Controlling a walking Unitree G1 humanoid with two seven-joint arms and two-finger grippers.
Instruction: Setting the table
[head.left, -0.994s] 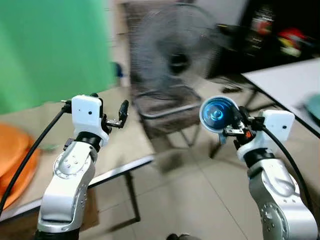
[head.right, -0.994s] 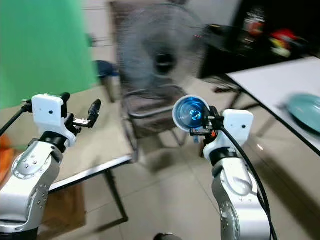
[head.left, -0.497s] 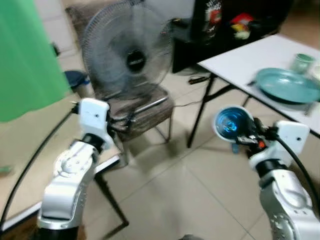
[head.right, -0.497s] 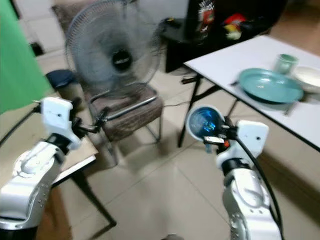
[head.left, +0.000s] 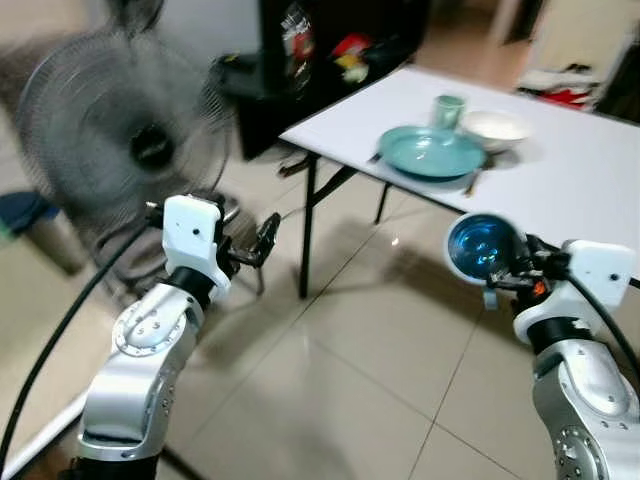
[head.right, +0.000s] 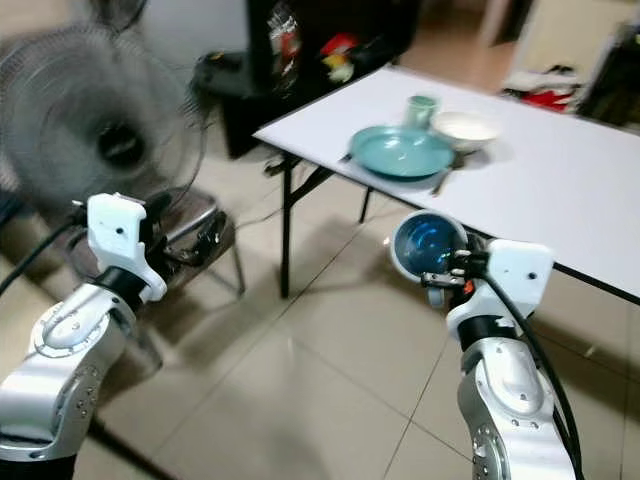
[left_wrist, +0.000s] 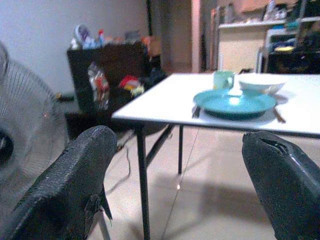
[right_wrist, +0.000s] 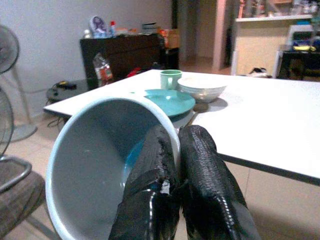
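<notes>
Mug (head.right: 428, 243), blue inside and pale outside, pinched by its rim between the closed fingers (right_wrist: 200, 165) of the right end effector (head.left: 505, 277), carried tipped on its side in the air off the near edge of the white counter (head.right: 560, 170), above the tiled floor (head.left: 360, 370). Further in on the counter, close to its near-left corner: teal plate (head.left: 432, 152), green cup (head.left: 448, 108) just behind it, white bowl (head.left: 494, 128) beside that toward the right. Left end effector (head.left: 262, 238) held out empty with fingers (left_wrist: 75, 180) spread wide, near a standing fan (head.left: 125, 150). Step in hand, by judgement: bringing the carried piece to the counter. Best done by closing in squarely on the near edge, levelling the mug before lowering, choosing bare surface right of the plate, and releasing only once the base sits flat, since a rim pinch lets it swing.
</notes>
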